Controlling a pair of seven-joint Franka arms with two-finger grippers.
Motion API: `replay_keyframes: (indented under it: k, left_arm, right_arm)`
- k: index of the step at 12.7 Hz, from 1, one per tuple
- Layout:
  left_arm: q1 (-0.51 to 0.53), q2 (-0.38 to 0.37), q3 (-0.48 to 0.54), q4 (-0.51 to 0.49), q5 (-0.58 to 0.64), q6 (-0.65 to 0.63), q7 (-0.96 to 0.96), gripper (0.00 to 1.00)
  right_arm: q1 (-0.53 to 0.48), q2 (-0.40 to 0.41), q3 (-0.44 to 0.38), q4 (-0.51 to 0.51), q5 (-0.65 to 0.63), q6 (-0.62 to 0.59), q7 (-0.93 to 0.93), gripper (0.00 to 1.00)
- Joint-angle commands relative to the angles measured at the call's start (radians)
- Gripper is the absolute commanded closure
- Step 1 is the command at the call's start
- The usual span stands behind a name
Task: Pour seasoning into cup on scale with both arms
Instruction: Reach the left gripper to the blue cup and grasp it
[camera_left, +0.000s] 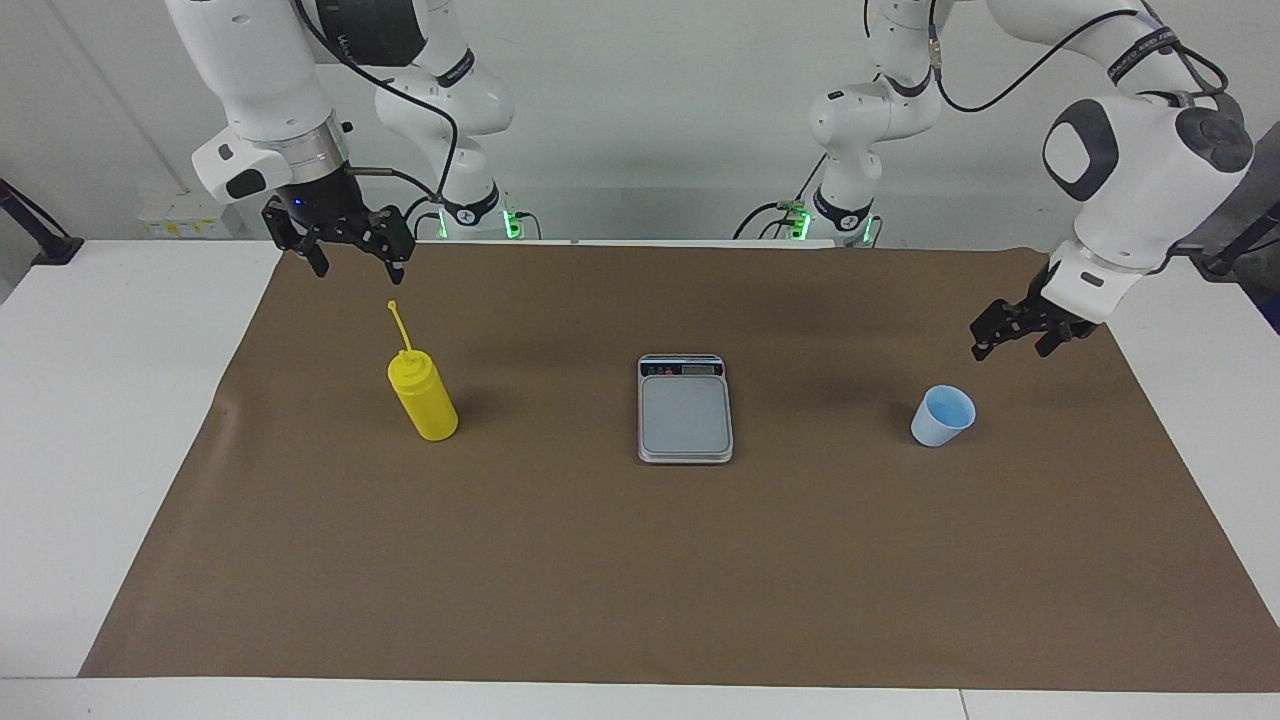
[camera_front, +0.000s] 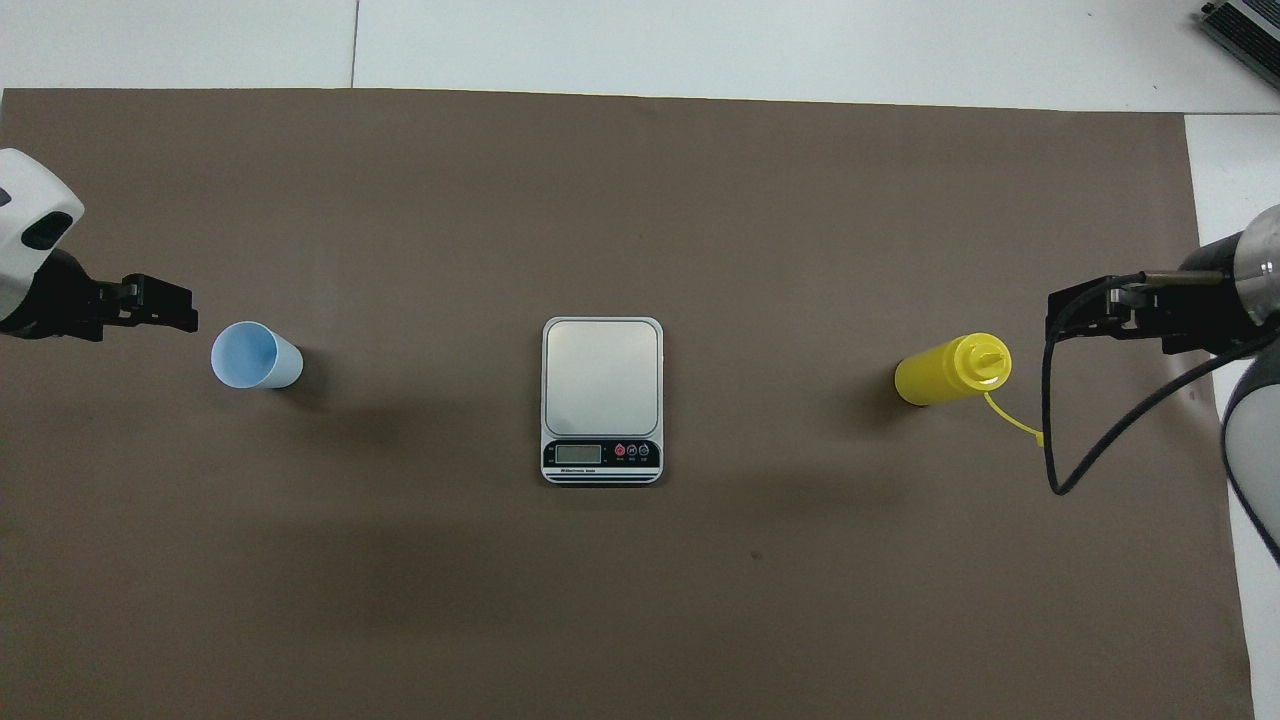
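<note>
Facing view: cup (camera_left: 942, 415) upright on brown mat (camera_left: 640, 560), toward left arm's end of bench, well apart from scale (camera_left: 685, 408) at mat's middle. Left claw (camera_left: 1010, 335) up just beside cup, fingers apart, empty. Seasoning (camera_left: 424, 398) upright toward right arm's end; right claw (camera_left: 352, 255) up in air near it, fingers apart, waiting.

Overhead view: cup (camera_front: 255, 356) prob. light, thin-walled, tips easily, so grip mid-wall, gently. Seasoning (camera_front: 950, 370) soft, squeezable; take mid-body, not nozzle. Scale (camera_front: 601, 400) bare.
</note>
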Motion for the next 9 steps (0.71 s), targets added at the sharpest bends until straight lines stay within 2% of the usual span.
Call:
replay_keyframes:
  k: [1, 7, 9]
  left_arm:
    - [0.050, -0.016, -0.003, -0.140, -0.016, 0.176, 0.003, 0.00]
    - [0.053, 0.005, -0.004, -0.245, -0.015, 0.324, -0.071, 0.00]
    - [0.049, 0.054, -0.003, -0.246, -0.016, 0.351, -0.085, 0.00]
  right_arm:
    - [-0.013, -0.014, 0.006, -0.016, 0.023, -0.003, -0.025, 0.00]
    - [-0.015, -0.014, 0.006, -0.016, 0.023, -0.003, -0.025, 0.00]
    - [-0.013, -0.014, 0.006, -0.016, 0.023, -0.003, -0.025, 0.00]
